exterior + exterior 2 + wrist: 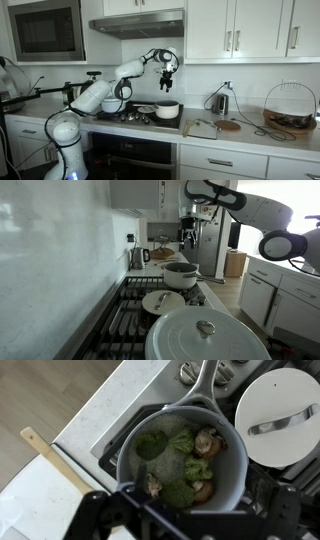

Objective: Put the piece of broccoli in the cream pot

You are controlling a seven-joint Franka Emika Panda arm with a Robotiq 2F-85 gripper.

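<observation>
In an exterior view: fingers (164, 89) hang above the cream pot (167, 110) on the stove (140, 118).

In an exterior view, looking along the stove: pot (181, 275) sits below the fingers, with 2 lids (163, 302) nearer the camera.

Wrist view: fingers spread wide, gripping nothing. Broccoli (178, 493) lies inside the pot among other food pieces. Lid sits beside the pot, with a wooden spatula (50, 455) on the opposite side.
</observation>
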